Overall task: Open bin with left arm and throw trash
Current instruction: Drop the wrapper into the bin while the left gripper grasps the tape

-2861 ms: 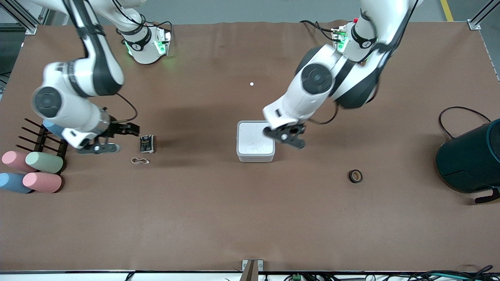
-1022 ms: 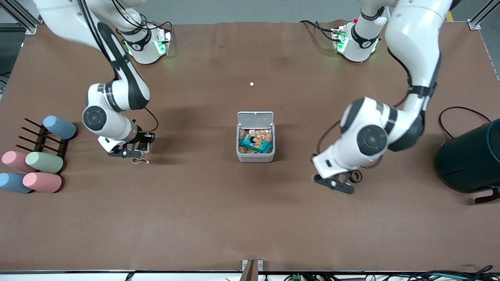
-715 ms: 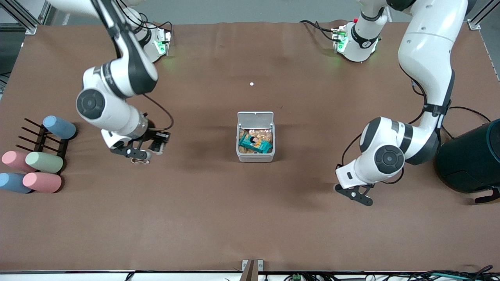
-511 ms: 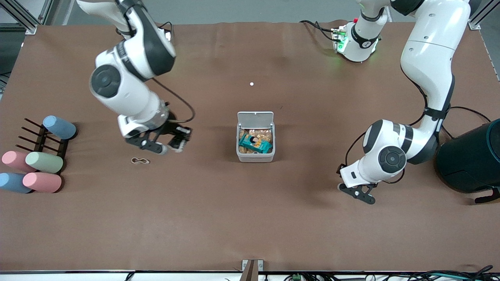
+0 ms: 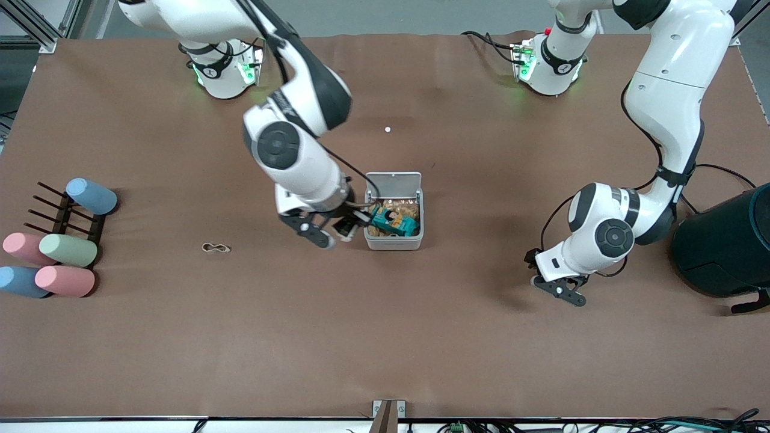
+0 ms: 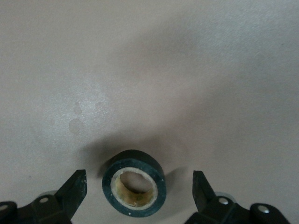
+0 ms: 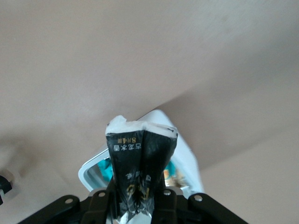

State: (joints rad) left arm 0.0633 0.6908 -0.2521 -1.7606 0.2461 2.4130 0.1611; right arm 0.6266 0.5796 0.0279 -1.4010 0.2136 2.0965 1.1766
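The bin [image 5: 393,243] stands mid-table with its lid [image 5: 394,180] swung up; a teal packet and orange snacks lie inside. My right gripper [image 5: 332,232] is shut on the black packet [image 5: 347,228] and holds it at the bin's edge toward the right arm's end; the right wrist view shows the packet [image 7: 140,156] upright between the fingers over the bin's rim [image 7: 189,154]. My left gripper [image 5: 559,287] is low on the table toward the left arm's end, open, with the tape roll [image 6: 134,189] between its fingertips [image 6: 77,186], untouched. The rubber band [image 5: 216,247] lies on the table.
Pastel cylinders [image 5: 66,250] and a black rack [image 5: 60,213] sit at the right arm's end. A large dark teal container [image 5: 725,246] with a cable stands at the left arm's end. A small white dot [image 5: 387,129] lies near the bases.
The bin's lid has gone from shut to open. My right gripper took the black packet and carried it to the bin. My left gripper moved to the tape roll and settled around it.
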